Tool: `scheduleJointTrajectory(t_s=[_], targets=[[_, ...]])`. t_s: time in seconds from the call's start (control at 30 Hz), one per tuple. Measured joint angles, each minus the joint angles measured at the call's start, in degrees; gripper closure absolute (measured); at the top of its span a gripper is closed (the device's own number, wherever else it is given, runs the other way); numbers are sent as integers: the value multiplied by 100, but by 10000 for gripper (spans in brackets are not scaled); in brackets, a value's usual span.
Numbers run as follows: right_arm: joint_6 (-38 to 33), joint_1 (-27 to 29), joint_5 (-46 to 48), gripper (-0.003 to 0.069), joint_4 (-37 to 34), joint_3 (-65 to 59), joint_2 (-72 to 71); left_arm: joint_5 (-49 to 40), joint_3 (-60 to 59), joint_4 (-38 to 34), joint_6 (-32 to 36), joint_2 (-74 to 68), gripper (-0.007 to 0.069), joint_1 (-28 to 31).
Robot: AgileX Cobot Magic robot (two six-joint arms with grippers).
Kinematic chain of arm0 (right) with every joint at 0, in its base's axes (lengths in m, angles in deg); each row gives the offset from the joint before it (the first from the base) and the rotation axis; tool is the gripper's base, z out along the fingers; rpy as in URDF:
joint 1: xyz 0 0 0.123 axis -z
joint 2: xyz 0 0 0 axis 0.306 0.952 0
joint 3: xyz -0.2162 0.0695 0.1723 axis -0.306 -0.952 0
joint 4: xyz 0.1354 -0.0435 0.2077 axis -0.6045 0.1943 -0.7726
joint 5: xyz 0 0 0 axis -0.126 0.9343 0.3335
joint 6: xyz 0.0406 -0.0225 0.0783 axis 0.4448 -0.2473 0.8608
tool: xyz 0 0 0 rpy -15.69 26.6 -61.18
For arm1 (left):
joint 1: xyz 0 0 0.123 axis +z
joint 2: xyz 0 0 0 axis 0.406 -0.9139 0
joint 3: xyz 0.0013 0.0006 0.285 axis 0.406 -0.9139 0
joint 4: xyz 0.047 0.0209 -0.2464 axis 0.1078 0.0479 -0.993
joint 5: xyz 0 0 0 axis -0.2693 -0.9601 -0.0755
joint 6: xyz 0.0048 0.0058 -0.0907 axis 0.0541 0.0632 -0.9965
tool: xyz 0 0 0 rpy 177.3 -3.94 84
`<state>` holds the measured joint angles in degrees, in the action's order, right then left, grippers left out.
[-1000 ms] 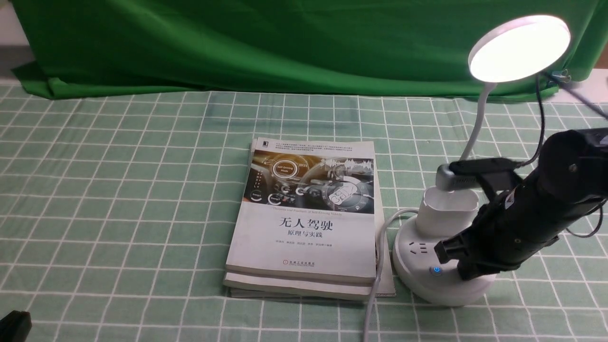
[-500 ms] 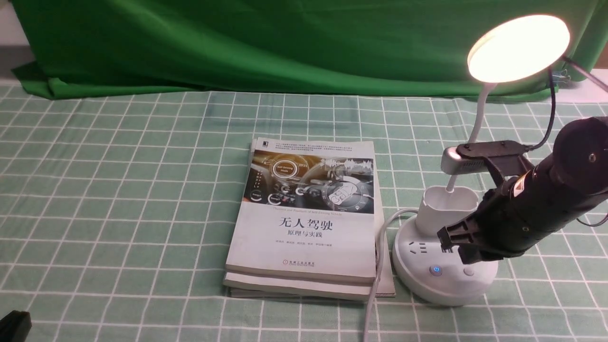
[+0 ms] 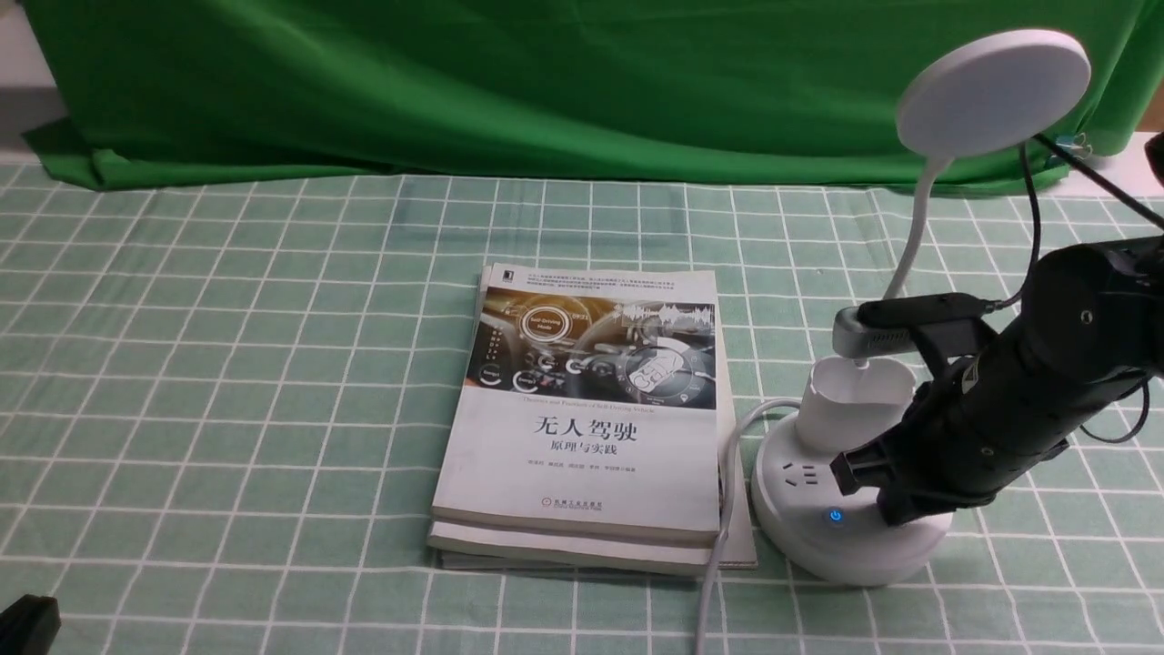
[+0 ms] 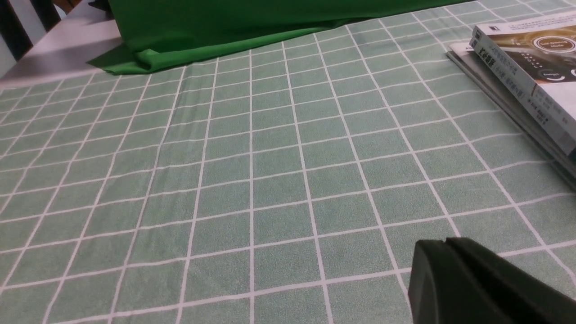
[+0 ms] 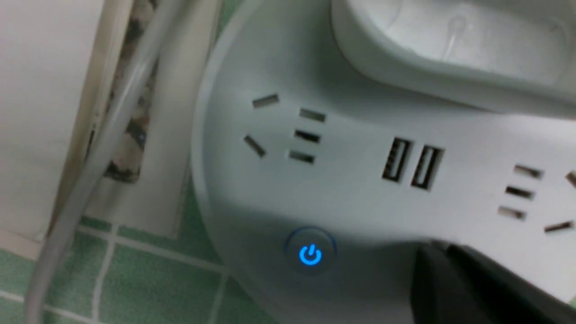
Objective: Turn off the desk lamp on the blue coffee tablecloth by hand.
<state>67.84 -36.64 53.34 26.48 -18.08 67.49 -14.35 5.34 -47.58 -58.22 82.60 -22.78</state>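
Lamp (image 3: 855, 405) stands upright at the right of the cloth (image 3: 273, 364), just beside the books (image 3: 582, 437); its head (image 3: 993, 91) is unlit. The right gripper (image 3: 898, 514) slants down from the right, tip on the base (image 3: 796, 509), just right of the glowing blue button (image 3: 835, 517). Its jaws appear closed and hold nothing, though only a dark tip shows. Judgement: the lamp is off, and the clear exit is up and rightward. The left gripper (image 3: 27, 623) lies well apart
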Motion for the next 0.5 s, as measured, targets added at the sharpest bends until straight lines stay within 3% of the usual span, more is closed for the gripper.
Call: scheduleJointTrajectory(t_s=[0.5], targets=[[64, -69, 371, 620, -29, -503, -1856, 0, 0, 0, 0, 0, 624, 0]])
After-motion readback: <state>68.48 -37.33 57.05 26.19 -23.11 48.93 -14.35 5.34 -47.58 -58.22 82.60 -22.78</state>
